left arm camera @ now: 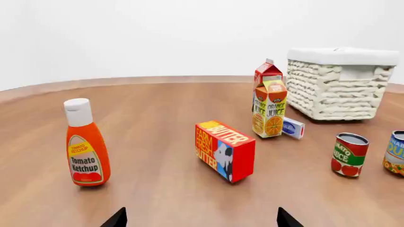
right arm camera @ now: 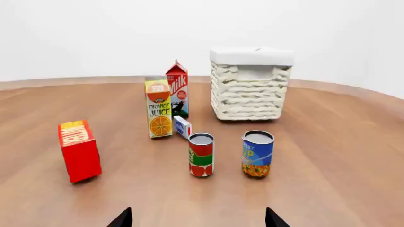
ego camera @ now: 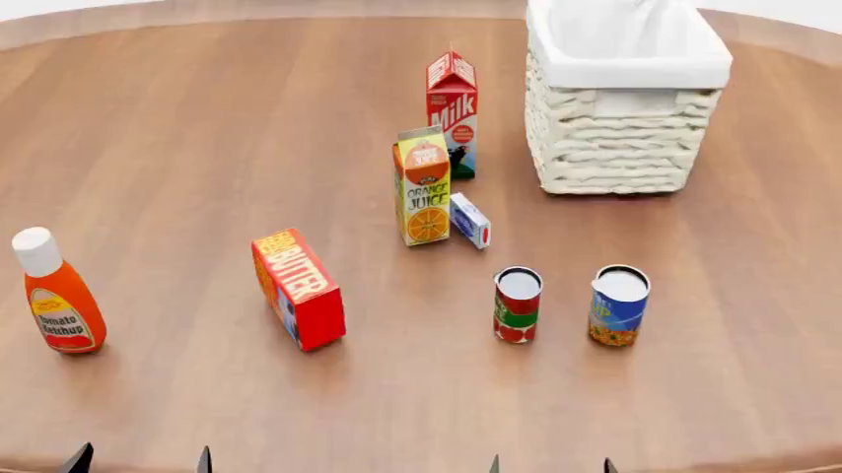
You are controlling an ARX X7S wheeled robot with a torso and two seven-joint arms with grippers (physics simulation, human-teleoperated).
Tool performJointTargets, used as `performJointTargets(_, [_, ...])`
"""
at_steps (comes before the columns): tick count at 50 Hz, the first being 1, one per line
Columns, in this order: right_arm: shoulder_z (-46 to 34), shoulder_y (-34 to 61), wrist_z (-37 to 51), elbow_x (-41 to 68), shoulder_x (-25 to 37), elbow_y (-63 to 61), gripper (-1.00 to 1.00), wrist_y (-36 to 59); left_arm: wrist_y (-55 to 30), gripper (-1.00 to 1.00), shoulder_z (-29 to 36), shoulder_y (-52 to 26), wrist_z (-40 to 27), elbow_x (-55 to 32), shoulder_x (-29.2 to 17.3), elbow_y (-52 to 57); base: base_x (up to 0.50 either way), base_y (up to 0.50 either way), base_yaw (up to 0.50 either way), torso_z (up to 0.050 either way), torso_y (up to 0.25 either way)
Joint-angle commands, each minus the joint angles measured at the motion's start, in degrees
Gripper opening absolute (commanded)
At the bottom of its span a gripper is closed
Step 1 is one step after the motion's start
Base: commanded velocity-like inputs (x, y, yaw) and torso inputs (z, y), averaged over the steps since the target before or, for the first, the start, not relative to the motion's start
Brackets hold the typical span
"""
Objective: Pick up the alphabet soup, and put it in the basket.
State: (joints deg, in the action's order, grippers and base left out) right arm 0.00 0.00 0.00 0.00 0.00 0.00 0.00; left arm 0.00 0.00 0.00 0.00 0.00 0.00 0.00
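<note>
Alphabet soup can (right arm camera: 258,153), blue-yellow label, stands well ahead of the right gripper (right arm camera: 197,218), slightly right of it; jaws spread wide, holding nothing. Left gripper (left arm camera: 200,218) likewise. Neighbouring carton (right arm camera: 159,108) reads "Orange Juice".

Only the dark tips of the left gripper (ego camera: 138,459) and right gripper (ego camera: 550,465) show at the head view's near edge. The alphabet soup (left arm camera: 396,153) is cut by the left wrist view's edge. The milk carton (left arm camera: 266,75) stands mostly behind the orange juice carton (left arm camera: 270,111). The small blue-white box (ego camera: 470,221) bears print too small to read.

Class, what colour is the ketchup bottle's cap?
White, on the ketchup bottle; clearest in the left wrist view.
</note>
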Motion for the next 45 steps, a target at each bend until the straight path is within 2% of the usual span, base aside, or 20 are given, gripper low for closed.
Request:
performJointTargets(1, [-1.1,0.0,1.3,0.9,0.8,-0.1,1.0,-0.1,1.1,1.0,1.3,0.4,-1.3,-0.2,-0.9,-0.1,0.0,0.0,0.0,0.0,0.0])
performJointTargets(4, [-1.9,-0.7,3.2,0.8,1.5,-0.9,1.0,-1.6,2.2,1.0,2.0,0.8,-2.4,-0.9,-1.5,0.4,0.0,0.0,0.0,0.0,0.0])
performJointTargets(5, [-3.8,-2.4,5.0,-3.1,1.9,-0.5,1.0,-8.4,10.3,1.0,2.6,5.5,-1.2,-1.6,-2.3,5.3,0.0,0.0,0.0,0.0,0.0])
performJointTargets(31, [-6.4,-1.7,6.5,1.0,4.4,-0.6,1.0,-7.2,11.1,1.0,5.0,5.6,-4.1,-3.3,-5.0,5.6,0.0,0.0,0.0,0.0,0.0])
performJointTargets(45, [-3.9,-3.0,7.9,5.7,6.1,-4.5,1.0,-7.4,12.3,1.0,2.7,6.4,-5.6,-7.9,-6.5,8.2,0.0,0.0,0.0,0.0,0.0])
